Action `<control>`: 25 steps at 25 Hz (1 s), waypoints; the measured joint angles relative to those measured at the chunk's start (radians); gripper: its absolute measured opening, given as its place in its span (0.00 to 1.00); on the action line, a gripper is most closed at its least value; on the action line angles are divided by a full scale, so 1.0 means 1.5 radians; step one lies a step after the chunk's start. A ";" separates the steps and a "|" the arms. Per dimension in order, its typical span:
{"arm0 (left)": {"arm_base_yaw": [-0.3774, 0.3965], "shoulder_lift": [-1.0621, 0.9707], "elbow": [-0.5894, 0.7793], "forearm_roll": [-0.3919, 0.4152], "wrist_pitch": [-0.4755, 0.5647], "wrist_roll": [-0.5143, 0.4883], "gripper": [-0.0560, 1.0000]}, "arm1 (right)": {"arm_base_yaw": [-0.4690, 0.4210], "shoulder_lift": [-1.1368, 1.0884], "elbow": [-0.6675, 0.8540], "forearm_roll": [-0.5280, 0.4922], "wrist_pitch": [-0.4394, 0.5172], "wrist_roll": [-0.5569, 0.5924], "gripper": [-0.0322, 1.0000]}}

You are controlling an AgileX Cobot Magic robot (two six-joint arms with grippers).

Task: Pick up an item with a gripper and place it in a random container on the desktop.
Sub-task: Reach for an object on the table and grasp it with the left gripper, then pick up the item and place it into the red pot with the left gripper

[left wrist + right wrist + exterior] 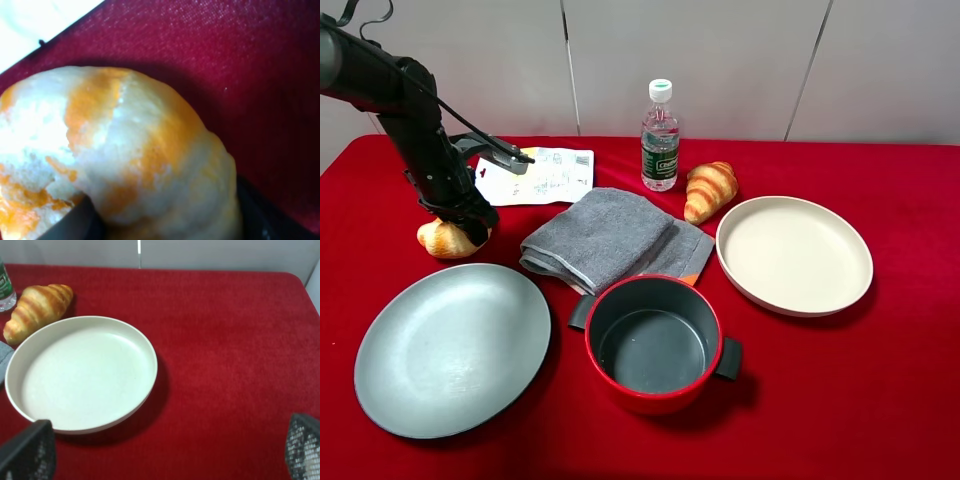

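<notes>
The bread roll [442, 238] lies on the red desktop [880, 400] at the left and fills the left wrist view [125, 165]. My left gripper [468, 222] is down on it, with a dark finger on each side [75, 222], shut on the roll. The red pot [654, 343], dark grey inside, stands empty at the front centre. My right gripper [167, 442] is open and empty above the cloth beside the cream dish [80, 372]. It is out of the high view.
A grey plate [453, 347] lies just in front of the roll. A folded grey towel [610, 238], a paper sheet [545, 175], a water bottle [660, 137], a striped croissant [709, 189] and the cream dish [793, 254] fill the middle and right.
</notes>
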 joint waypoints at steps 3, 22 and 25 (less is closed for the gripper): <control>0.000 0.000 0.000 0.000 0.000 0.000 0.49 | 0.000 0.000 0.000 0.000 0.000 0.000 0.70; 0.000 -0.075 -0.020 0.002 0.084 0.000 0.47 | 0.000 0.000 0.000 0.000 0.000 0.000 0.70; 0.000 -0.098 -0.020 0.002 0.104 -0.008 0.47 | 0.000 0.000 0.000 0.000 0.000 0.000 0.70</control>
